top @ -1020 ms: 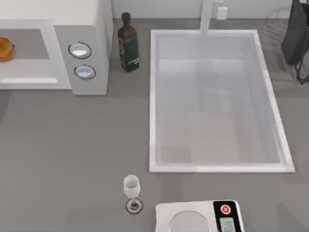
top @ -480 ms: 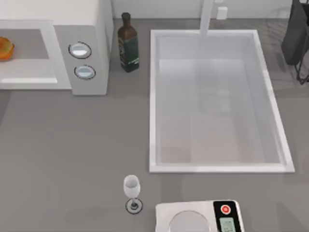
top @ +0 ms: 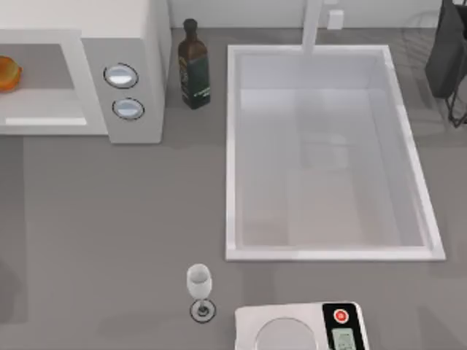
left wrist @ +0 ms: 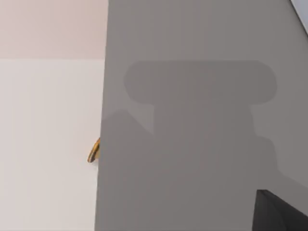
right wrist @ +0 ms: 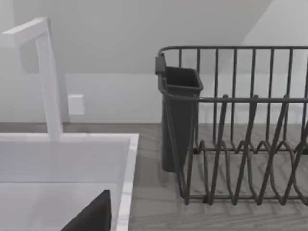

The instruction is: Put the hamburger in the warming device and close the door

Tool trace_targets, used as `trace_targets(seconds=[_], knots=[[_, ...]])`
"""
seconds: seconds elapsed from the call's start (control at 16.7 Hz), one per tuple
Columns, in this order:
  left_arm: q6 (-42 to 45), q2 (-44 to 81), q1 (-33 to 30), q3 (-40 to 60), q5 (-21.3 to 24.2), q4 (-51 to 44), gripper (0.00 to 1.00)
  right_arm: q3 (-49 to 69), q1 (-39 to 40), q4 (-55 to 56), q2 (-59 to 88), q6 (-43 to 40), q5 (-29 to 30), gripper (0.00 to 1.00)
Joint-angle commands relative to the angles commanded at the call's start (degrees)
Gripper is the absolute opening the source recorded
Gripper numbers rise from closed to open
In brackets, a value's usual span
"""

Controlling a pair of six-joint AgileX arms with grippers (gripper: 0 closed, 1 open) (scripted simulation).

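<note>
The warming device (top: 139, 44) is a white microwave at the table's back left, with two round knobs (top: 121, 75) on its panel. Its grey cavity (top: 44, 65) stands open to view, and the hamburger (top: 7, 73) lies inside at the far left. The door is out of view. In the left wrist view a dark part of my left gripper (left wrist: 281, 211) hangs over a grey surface (left wrist: 192, 38) that carries its shadow, and an orange sliver (left wrist: 94, 151) peeks out at that surface's edge. A dark part of my right gripper (right wrist: 91, 216) shows near the sink.
A dark bottle (top: 194, 65) stands beside the microwave. The white sink (top: 233, 146) with its tap (top: 312, 25) fills the middle right. A dish rack (right wrist: 240, 144) sits at the back right. A wine glass (top: 199, 284) and a white scale (top: 248, 328) stand near the front edge.
A shadow along the table's left edge has widened and reaches farther forward. The hamburger, bottle, glass and scale have stayed where they were.
</note>
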Motion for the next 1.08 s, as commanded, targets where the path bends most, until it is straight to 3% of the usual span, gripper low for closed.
trace_targets(seconds=[0.18,0.6,1.08], knots=[[-3.3,-5.1,-2.9,-6.0,-1.3,3.3,0.00,0.0,0.0,0.0,0.0,0.0,0.0,1.00],[-5.0,-6.7,-4.3,-7.9,-2.3,4.4,0.00,0.0,0.0,0.0,0.0,0.0,0.0,1.00],[-17.6,-20.9,-18.0,-20.2,-9.9,8.8,0.00,0.0,0.0,0.0,0.0,0.0,0.0,1.00]])
